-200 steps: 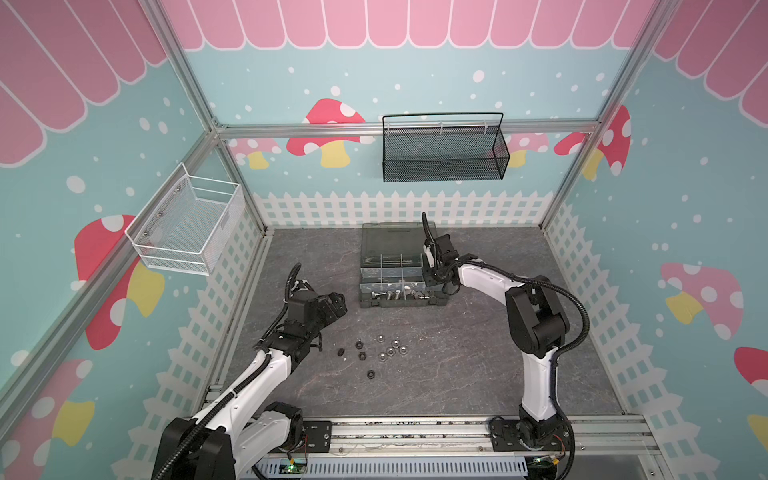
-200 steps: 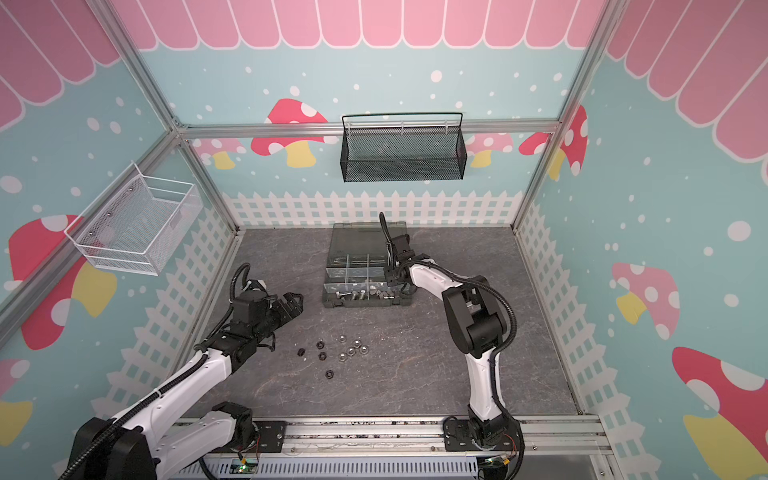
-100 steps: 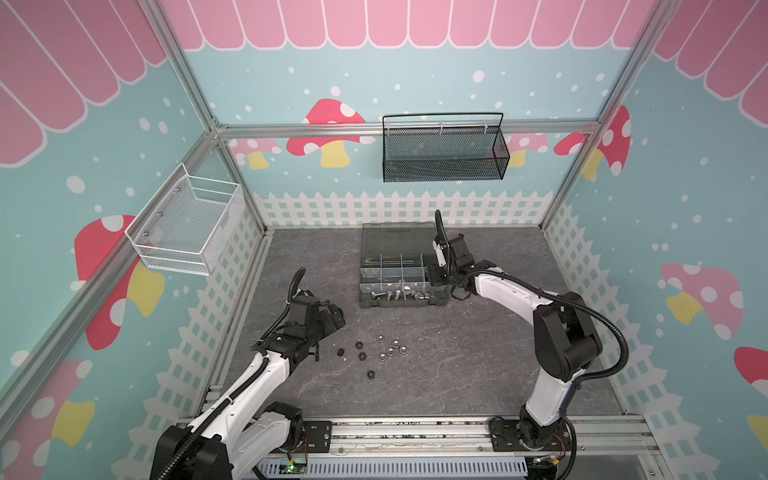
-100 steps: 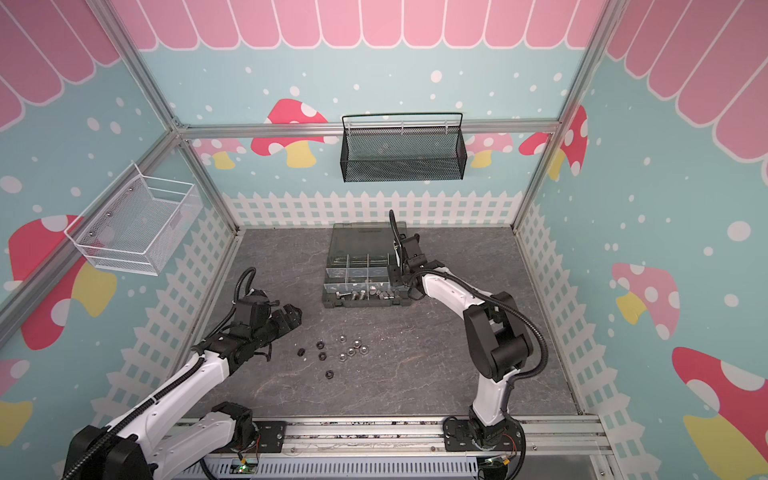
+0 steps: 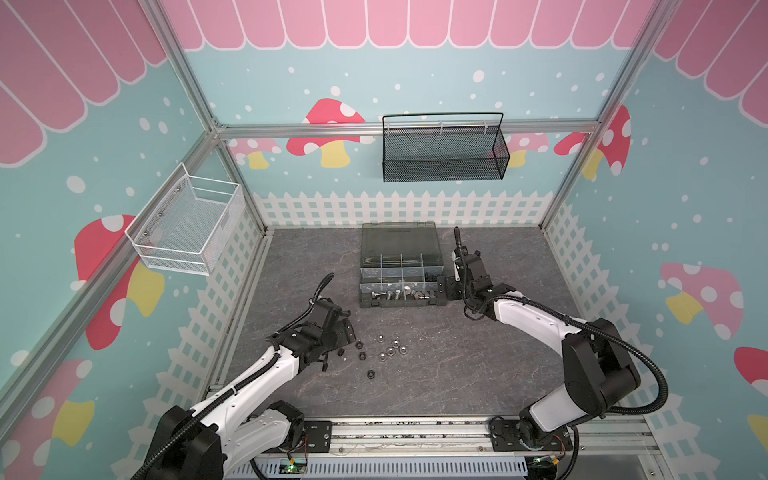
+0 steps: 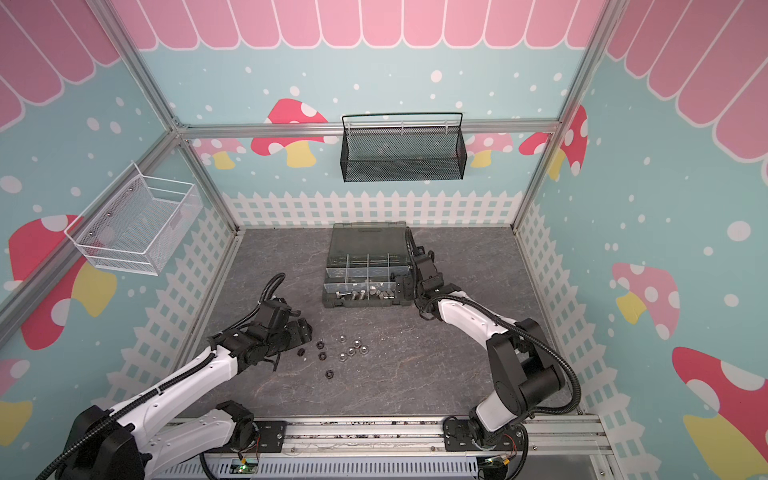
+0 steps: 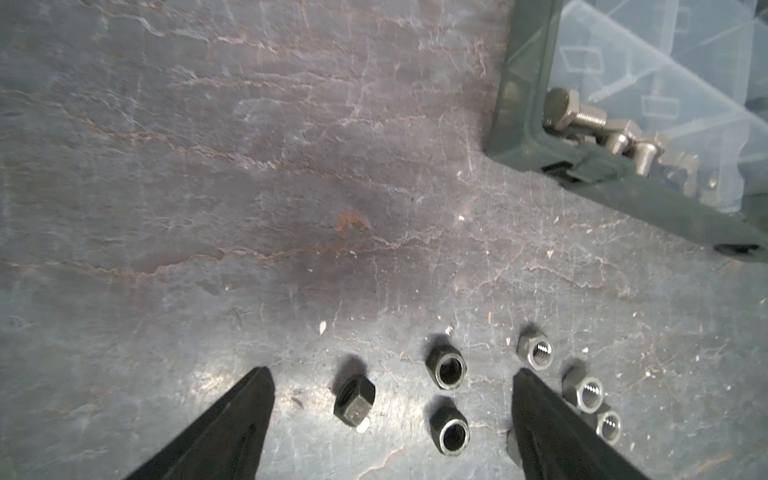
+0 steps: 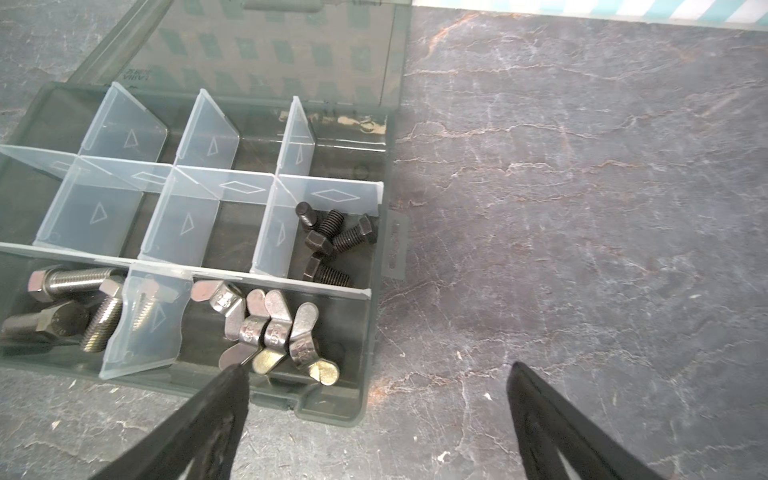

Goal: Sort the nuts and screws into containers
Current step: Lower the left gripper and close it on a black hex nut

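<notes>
Loose nuts – black and silver – scattered on table in front of organiser case, apart from it. Low over them, left gripper with jaws spread; black nuts lie between, none gripped; silver nuts just beside one finger. In case: silver screws in front compartment, wing nuts next to them, black screws in end compartment behind. At case's front right corner – right gripper, jaws wide apart, empty.

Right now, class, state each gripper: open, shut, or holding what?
Left gripper: open, empty, over black hex nuts.
Right gripper: open, empty, at the organiser case edge.
</notes>
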Action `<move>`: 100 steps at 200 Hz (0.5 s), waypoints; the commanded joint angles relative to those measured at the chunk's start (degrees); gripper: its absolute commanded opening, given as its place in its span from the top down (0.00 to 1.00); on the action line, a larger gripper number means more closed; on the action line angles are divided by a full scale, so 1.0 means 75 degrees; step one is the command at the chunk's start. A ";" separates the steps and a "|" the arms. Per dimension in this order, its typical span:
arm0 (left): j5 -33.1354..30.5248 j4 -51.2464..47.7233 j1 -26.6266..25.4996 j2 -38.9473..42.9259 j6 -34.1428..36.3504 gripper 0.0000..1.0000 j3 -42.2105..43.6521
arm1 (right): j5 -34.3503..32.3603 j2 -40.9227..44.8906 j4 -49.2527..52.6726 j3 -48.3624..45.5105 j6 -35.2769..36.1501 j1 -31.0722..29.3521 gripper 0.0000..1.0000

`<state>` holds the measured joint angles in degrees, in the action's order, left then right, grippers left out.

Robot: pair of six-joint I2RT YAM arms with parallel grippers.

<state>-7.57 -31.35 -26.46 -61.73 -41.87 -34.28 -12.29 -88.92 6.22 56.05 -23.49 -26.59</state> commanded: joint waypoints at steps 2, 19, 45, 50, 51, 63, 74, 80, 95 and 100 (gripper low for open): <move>-0.0505 -0.0638 -0.0260 -0.0439 -0.0202 0.14 -0.0360 | -0.0368 0.0230 -0.0249 -0.0216 -0.0284 0.0030 0.02; -0.0560 -0.0816 -0.0434 -0.0809 -0.0177 0.19 -0.0475 | -0.0442 0.0261 -0.0258 -0.0287 -0.0343 0.0030 0.02; -0.0613 -0.1012 -0.0658 -0.1243 -0.0169 0.27 -0.0584 | -0.0458 0.0276 -0.0255 -0.0289 -0.0362 0.0030 0.02; -0.0619 -0.1039 -0.0693 -0.1307 -0.0180 0.28 -0.0579 | -0.0451 0.0276 -0.0257 -0.0287 -0.0361 0.0033 0.02; -0.0619 -0.1042 -0.0698 -0.1319 -0.0182 0.28 -0.0576 | -0.0455 0.0271 -0.0250 -0.0283 -0.0367 0.0031 0.02; -0.0594 -0.1046 -0.0735 -0.1428 -0.0194 0.34 -0.0552 | -0.0447 0.0267 -0.0255 -0.0279 -0.0372 0.0030 0.02; -0.0570 -0.1043 -0.0749 -0.1515 -0.0212 0.37 -0.0518 | -0.0429 0.0264 -0.0256 -0.0278 -0.0370 0.0029 0.02; -0.0562 -0.1021 -0.0738 -0.1566 -0.0207 0.39 -0.0506 | -0.0415 0.0261 -0.0252 -0.0272 -0.0384 0.0030 0.02; -0.0575 -0.1005 -0.0761 -0.1660 -0.0197 0.44 -0.0468 | -0.0379 0.0233 -0.0267 -0.0267 -0.0395 0.0030 0.02; -0.0599 -0.0982 -0.0761 -0.1701 -0.0195 0.45 -0.0461 | -0.0383 0.0222 -0.0255 -0.0253 -0.0396 0.0030 0.02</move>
<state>-10.57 -37.80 -31.86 -73.54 -42.09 -37.12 -14.61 -88.38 5.34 54.68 -25.61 -26.59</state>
